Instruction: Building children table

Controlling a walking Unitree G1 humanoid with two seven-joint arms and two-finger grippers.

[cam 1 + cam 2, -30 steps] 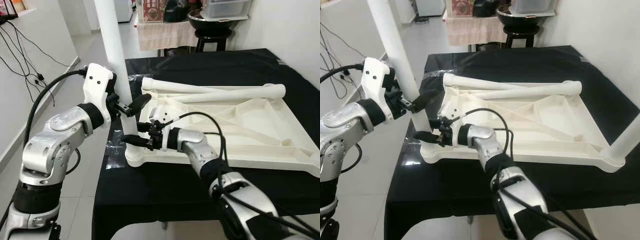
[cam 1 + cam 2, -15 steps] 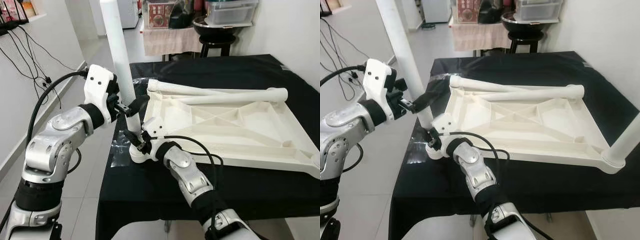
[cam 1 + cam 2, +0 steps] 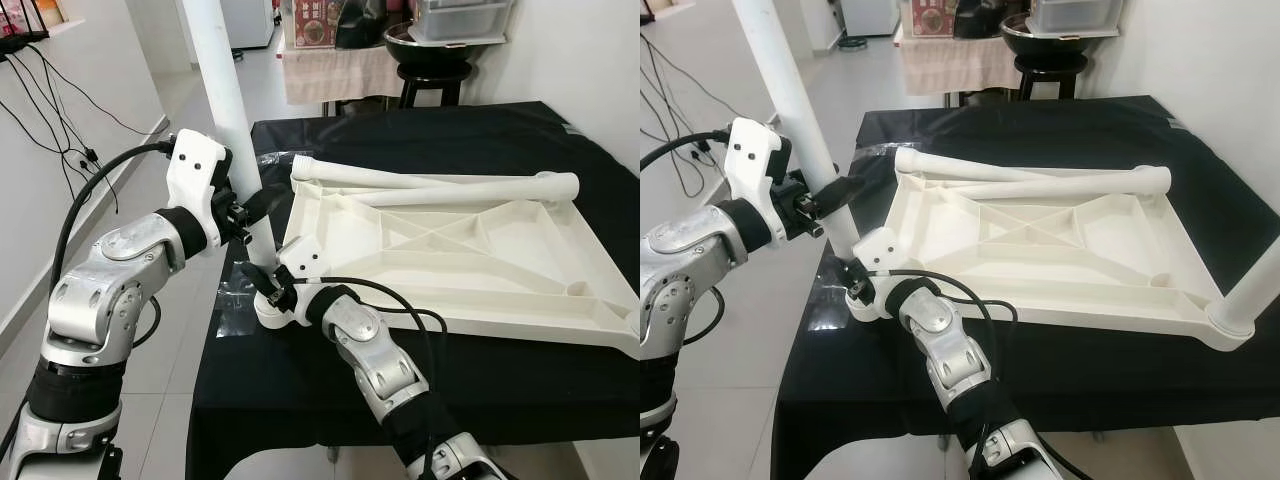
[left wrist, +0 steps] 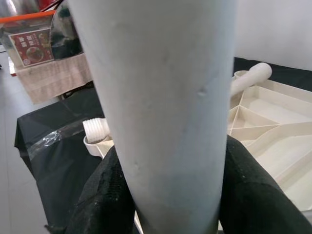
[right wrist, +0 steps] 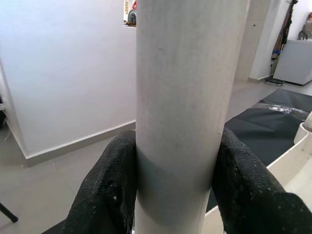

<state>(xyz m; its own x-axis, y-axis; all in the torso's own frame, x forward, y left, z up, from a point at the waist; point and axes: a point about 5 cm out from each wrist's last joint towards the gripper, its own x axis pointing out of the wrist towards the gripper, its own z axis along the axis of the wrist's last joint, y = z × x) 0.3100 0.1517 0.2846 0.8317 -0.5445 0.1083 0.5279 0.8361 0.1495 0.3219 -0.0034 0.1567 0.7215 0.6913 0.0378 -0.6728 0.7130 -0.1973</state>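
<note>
As in the earlier frame the left hand (image 3: pixel 250 208) had both fingers closed on the upright leg (image 3: pixel 228 110), whose foot stood in the near-left corner socket of the upturned tabletop (image 3: pixel 450 255). Right hand (image 3: pixel 262 283) clamped that leg lower down — just above the socket. Black-draped surface (image 3: pixel 300 390) left bare floor beside it.

The table top (image 3: pixel 450 250) at the middle of the frame is creamy white, and so are the two loose legs (image 3: pixel 440 185) lying on it. The upright leg (image 3: pixel 228 110) at the upper left is white. The cloth (image 3: pixel 400 135) under them is black. The arms are shiny silver with black fingers (image 4: pixel 105 200). The floor (image 3: pixel 180 330) is pale grey, and the wall (image 3: pixel 60 170) at the left is white.
</note>
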